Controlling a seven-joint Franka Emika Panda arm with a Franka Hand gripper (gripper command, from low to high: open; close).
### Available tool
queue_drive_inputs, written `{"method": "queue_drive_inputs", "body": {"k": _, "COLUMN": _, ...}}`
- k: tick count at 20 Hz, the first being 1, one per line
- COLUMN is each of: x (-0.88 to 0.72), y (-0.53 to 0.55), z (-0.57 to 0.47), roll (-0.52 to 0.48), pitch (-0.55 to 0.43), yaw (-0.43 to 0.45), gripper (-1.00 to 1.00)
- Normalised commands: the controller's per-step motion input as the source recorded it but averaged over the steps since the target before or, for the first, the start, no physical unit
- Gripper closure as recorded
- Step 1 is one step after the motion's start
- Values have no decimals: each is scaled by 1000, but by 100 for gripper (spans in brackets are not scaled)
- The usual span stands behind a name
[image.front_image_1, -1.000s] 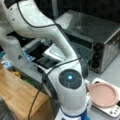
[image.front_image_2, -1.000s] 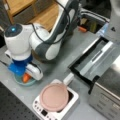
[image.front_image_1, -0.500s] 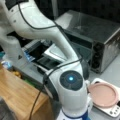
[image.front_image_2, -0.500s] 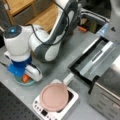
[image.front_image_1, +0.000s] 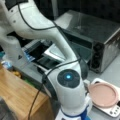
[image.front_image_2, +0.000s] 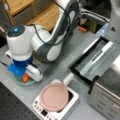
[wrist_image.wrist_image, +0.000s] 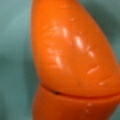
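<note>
In a front view the tool (image.front_image_2: 25, 77) sits at about eight o'clock, lowered over an orange carrot-shaped toy (image.front_image_2: 25, 78) that lies on a teal plate (image.front_image_2: 21, 82) on the grey tabletop (image.front_image_2: 60, 60); whether its fingers are apart or pressed on the toy I cannot tell, since the blue-and-white wrist housing covers them. The wrist view is filled by the orange carrot-shaped toy (wrist_image.wrist_image: 72, 62), glossy, with a seam across its lower part and the teal plate (wrist_image.wrist_image: 15, 62) behind it. At about six o'clock from the arm's elbow stands a white scale (image.front_image_2: 56, 105) carrying a pink round dish (image.front_image_2: 53, 97). At three o'clock a toaster oven (image.front_image_2: 105, 82) stands with its door (image.front_image_2: 92, 60) dropped open. In a front view the tool is hidden below the arm (image.front_image_1: 67, 82), the pink round dish (image.front_image_1: 103, 94) lies at four o'clock, the toaster oven (image.front_image_1: 100, 37) at one o'clock, and a wooden board (image.front_image_1: 17, 92) at eight o'clock.
</note>
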Motion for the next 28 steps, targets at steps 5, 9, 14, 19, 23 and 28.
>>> {"method": "queue_drive_inputs", "body": {"k": 5, "x": 286, "y": -7, "z": -671, "roll": 158, "pitch": 108, "yaw": -116, "gripper": 100}}
{"method": "queue_drive_inputs", "body": {"k": 9, "x": 378, "y": -16, "z": -617, "roll": 147, "pitch": 111, "yaw": -96, "gripper": 100}}
{"method": "queue_drive_inputs", "body": {"k": 14, "x": 475, "y": -36, "z": -587, "roll": 143, "pitch": 142, "yaw": -72, "gripper": 100}}
{"method": "queue_drive_inputs", "body": {"k": 19, "x": 539, "y": -101, "z": -587, "roll": 127, "pitch": 135, "yaw": -74, "gripper": 100}}
{"method": "queue_drive_inputs", "body": {"k": 23, "x": 557, "y": -111, "z": -498, "roll": 116, "pitch": 171, "yaw": -85, "gripper": 100}}
{"method": "queue_drive_inputs", "body": {"k": 28, "x": 629, "y": -104, "z": -302, "roll": 103, "pitch": 195, "yaw": -92, "gripper": 100}}
